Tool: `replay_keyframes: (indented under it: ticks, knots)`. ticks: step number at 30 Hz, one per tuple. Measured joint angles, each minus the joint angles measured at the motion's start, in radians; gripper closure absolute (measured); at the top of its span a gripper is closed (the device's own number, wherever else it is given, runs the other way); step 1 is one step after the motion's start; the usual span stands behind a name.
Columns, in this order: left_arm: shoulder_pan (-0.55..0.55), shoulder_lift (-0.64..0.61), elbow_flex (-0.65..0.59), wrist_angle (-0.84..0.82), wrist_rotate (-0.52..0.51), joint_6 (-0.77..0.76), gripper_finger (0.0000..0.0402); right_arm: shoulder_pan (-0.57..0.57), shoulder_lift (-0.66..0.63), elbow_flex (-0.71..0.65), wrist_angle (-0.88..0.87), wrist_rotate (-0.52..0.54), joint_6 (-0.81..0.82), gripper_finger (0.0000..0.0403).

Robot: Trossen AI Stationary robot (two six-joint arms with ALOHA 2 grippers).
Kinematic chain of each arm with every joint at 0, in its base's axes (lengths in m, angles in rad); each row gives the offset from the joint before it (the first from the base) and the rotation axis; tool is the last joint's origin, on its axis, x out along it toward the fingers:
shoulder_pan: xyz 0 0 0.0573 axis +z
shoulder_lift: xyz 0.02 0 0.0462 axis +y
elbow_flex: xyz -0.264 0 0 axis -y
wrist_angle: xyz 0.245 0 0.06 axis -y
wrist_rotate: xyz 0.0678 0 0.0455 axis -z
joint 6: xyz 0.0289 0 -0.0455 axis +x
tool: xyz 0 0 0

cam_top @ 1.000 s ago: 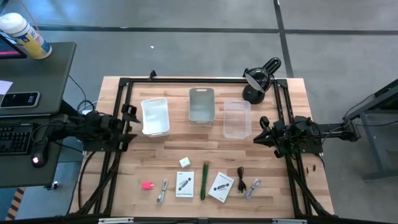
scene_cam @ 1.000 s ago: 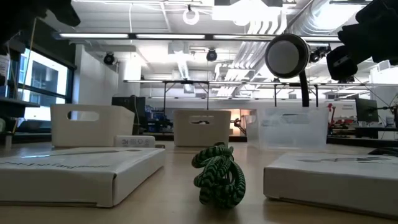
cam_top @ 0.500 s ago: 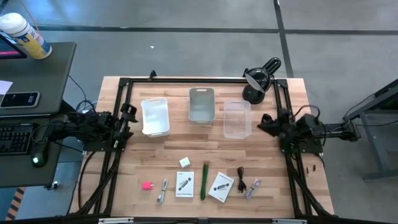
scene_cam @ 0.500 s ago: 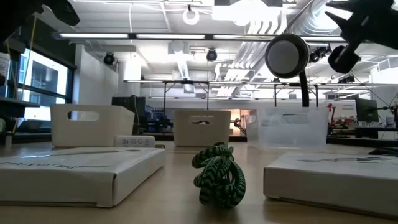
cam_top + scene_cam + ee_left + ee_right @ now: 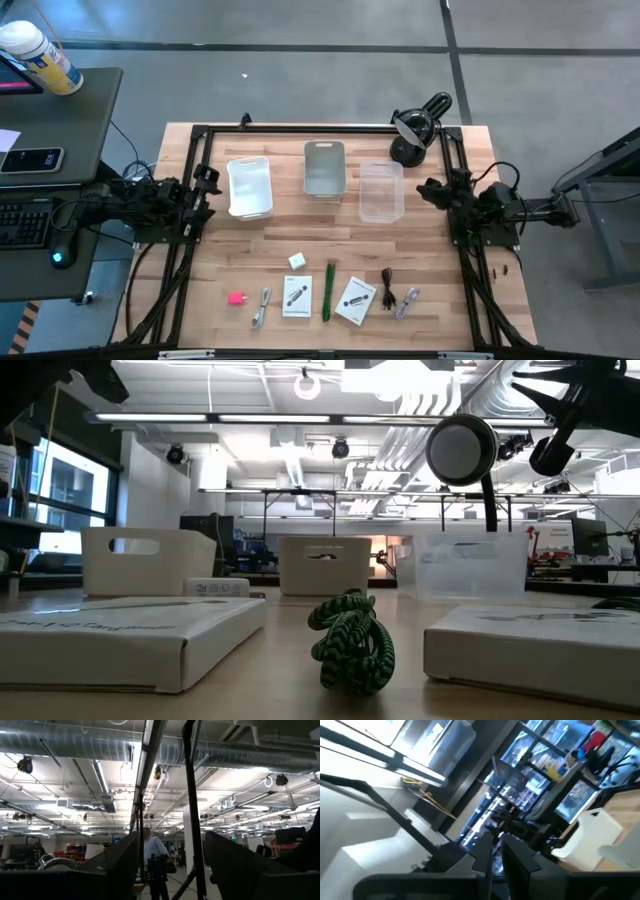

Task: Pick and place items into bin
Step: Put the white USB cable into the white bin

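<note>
The items lie on the table's near part in the high view: pink block (image 5: 237, 298), white cube (image 5: 297, 261), green braided cord, two white boxes (image 5: 297, 296) (image 5: 355, 299), black cable (image 5: 388, 296), and silvery pieces (image 5: 262, 308) (image 5: 408, 302). My left gripper (image 5: 207, 188) hovers open at the table's left side, beside the white bin (image 5: 250, 187). My right gripper (image 5: 424, 189) hovers at the right side, beside the clear bin (image 5: 381, 190), with a narrow gap between its fingers. Both wrist views look up into the room. Neither gripper holds anything.
A grey bin (image 5: 324, 168) stands between the white and clear bins. A black desk lamp (image 5: 415, 125) sits at the far right corner. A black frame (image 5: 300, 128) runs along the far edge and both sides. Bare wood lies between the bins and the items.
My right gripper has moved toward the far edge, and has risen in the low view. My left gripper has shifted a little toward the far edge. No item has moved.
</note>
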Motion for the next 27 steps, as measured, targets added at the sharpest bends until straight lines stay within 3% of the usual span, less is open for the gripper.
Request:
replay_keyframes:
  ticks: [4,8,13,19,24,27]
  knots:
    - [0.000,0.002,0.000,-0.013,0.034,-0.049,0.0186,0.000,0.000,0.000,0.010,-0.013,0.044,0.0370]
    - [0.000,0.029,0.000,-0.025,0.042,-0.125,0.0186,0.008,0.005,0.000,0.103,-0.127,0.053,0.0371]
    - [-0.003,0.115,0.000,0.045,0.030,-0.164,0.0186,0.067,0.067,0.067,0.238,-0.145,-0.161,0.0372]
    - [-0.081,0.295,0.009,0.239,-0.061,-0.120,0.0186,0.112,0.176,0.189,0.225,-0.145,-0.354,0.0371]
    - [-0.135,0.445,0.094,0.251,-0.141,-0.102,0.0186,0.120,0.280,0.276,0.195,-0.157,-0.373,0.0373]
    - [-0.138,0.540,0.155,0.248,-0.233,-0.011,0.0186,0.120,0.339,0.337,0.148,-0.178,-0.379,0.0372]
